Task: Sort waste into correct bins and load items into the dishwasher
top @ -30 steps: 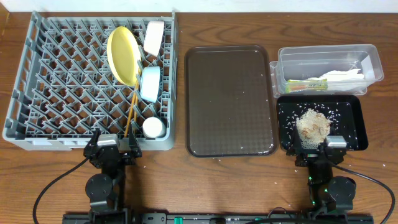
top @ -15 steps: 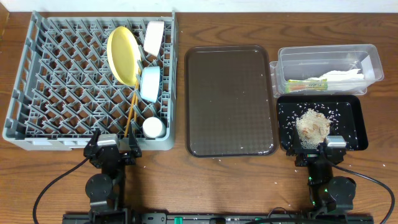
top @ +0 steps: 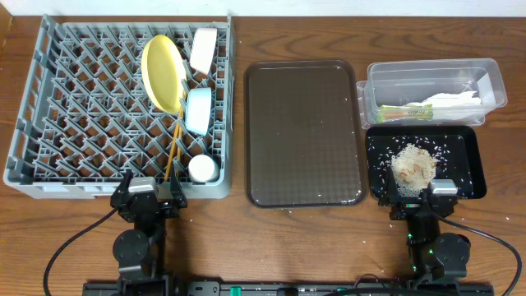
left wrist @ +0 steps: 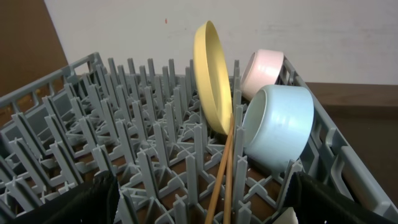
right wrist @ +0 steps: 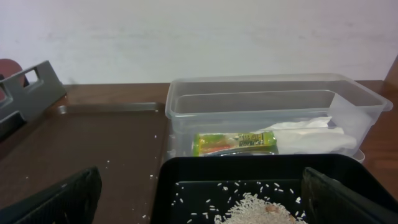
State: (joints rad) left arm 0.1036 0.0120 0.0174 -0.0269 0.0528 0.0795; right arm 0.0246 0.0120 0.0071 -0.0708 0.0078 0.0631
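The grey dishwasher rack [top: 49,99] holds the yellow plate [top: 160,72] on edge, the pale pink bowl [top: 203,49], the light blue bowl [top: 198,111], two chopsticks [top: 174,148] and the white cup [top: 202,168]. My left gripper [top: 149,192] stands open at the rack's near edge, holding nothing, with the chopsticks [left wrist: 222,180] straight ahead between its fingers [left wrist: 87,202]. The clear tub [top: 431,78] contains the snack wrapper [right wrist: 236,142] and the napkin [right wrist: 311,137]. Rice scraps [top: 413,164] lie in the black tray [top: 464,148]. My right gripper [top: 433,199] is open and holding nothing at that tray's near edge.
A dark brown serving tray [top: 304,131] lies between the rack and the bins, with a few rice grains on it. A few grains dot the wooden table [top: 288,238] near the front.
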